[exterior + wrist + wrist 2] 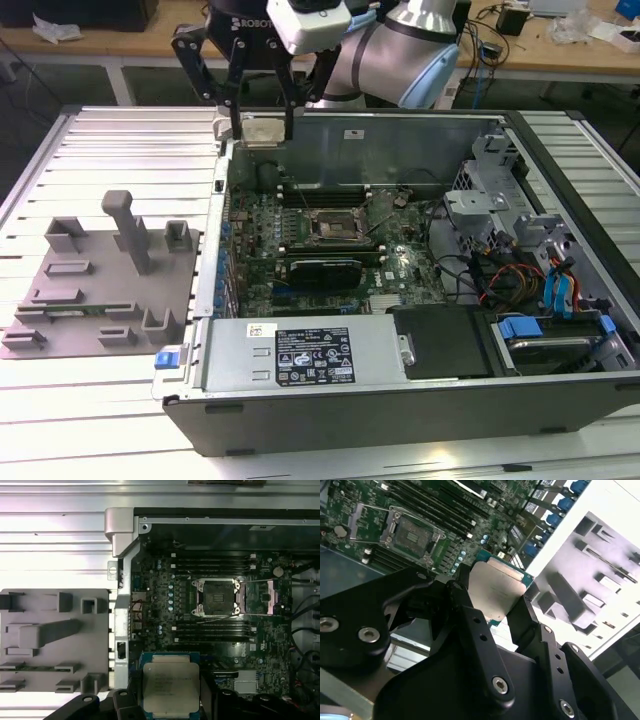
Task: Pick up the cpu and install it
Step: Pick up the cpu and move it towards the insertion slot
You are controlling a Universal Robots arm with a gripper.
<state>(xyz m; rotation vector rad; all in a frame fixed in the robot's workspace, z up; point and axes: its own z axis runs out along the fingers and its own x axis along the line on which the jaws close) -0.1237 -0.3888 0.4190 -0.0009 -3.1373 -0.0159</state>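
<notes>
The pincer point(265, 126) is gripping the cpu point(170, 687) by opposite edges, well apart from the socket point(217, 596). In my judgement, any slip or tilt is risking bent pins.

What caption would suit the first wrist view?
Gripper holds the cpu in its jaws, the empty socket in sight.

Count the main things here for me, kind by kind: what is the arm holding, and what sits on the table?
cpu, held between the fingers: 1
socket on the motherboard: 1
open computer case: 1
grey holder plate: 1
Total: 4
</notes>
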